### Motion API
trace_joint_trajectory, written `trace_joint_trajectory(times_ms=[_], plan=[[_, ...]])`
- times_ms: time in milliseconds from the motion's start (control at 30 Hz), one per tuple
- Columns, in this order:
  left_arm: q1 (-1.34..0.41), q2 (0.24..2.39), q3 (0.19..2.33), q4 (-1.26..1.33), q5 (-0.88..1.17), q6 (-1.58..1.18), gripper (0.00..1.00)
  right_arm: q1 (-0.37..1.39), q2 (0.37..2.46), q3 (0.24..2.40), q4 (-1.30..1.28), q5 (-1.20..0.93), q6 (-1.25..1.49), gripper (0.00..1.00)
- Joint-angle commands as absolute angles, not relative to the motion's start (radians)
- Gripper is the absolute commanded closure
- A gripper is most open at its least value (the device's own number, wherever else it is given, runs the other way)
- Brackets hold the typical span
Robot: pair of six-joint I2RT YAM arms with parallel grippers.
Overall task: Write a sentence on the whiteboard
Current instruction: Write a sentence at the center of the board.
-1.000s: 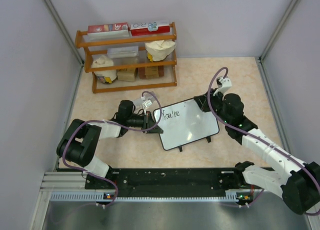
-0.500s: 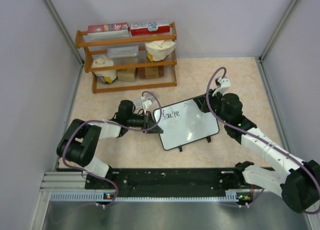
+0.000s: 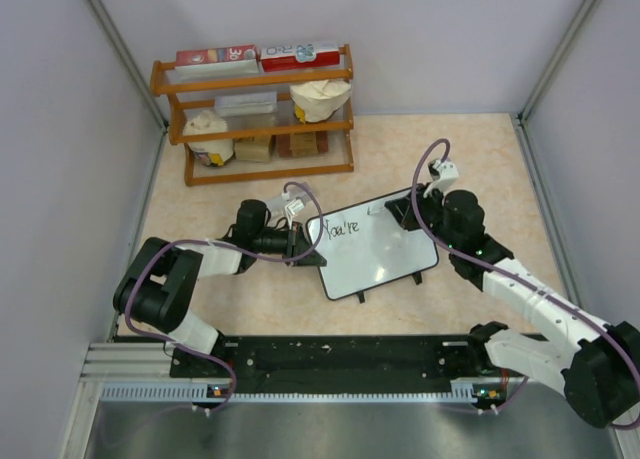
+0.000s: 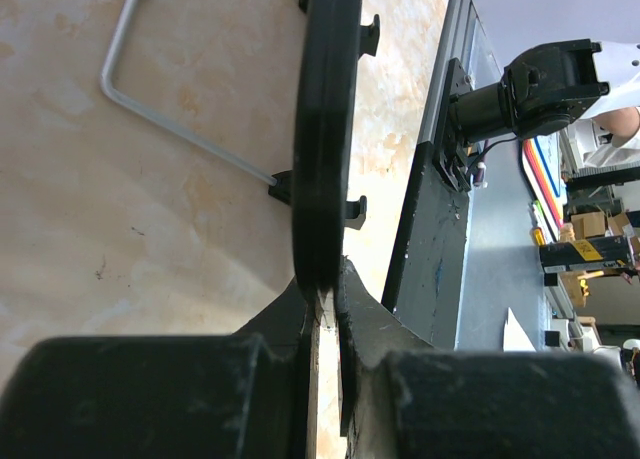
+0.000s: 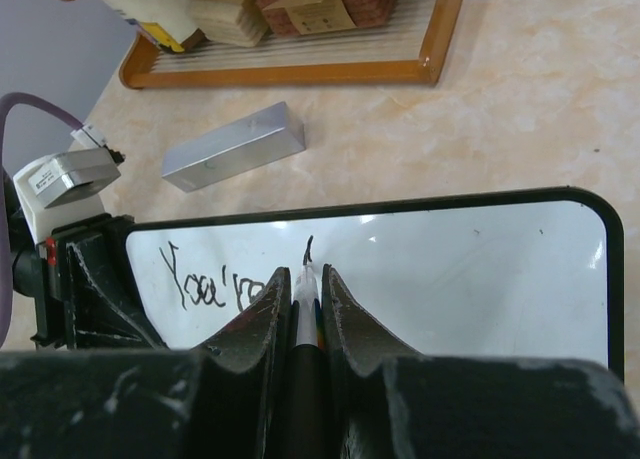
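Right claw (image 5: 303, 277) closed tight on marker (image 5: 304, 301); marker tip touches whiteboard (image 5: 470, 269) at short stroke just right of "You're". Left claw (image 4: 325, 284) pinched shut on left edge of whiteboard; board appears edge-on in left wrist view. Whiteboard sits mid-tabletop (image 3: 480, 159), angled, between both arms. Sentence (image 5: 205, 284) incomplete: one word, top line, near left edge.

Whiteboard (image 3: 378, 251) on table (image 3: 480, 159), before rack (image 3: 252, 79)
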State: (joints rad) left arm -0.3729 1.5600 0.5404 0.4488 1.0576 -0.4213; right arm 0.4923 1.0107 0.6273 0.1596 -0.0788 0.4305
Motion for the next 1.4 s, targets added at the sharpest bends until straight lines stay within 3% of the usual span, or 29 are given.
trace_joint_trajectory(times_ms=[0,1367], plan=[[-0.379,1.557,0.532,0.439,1.066,-0.383,1.00,0.483,0.994,0.606,0.138,-0.094,0.422,1.00],[-0.379,1.549,0.528,0.440,1.063,-0.383,1.00,0.483,0.882,0.621,0.115,-0.028,0.431,1.00]])
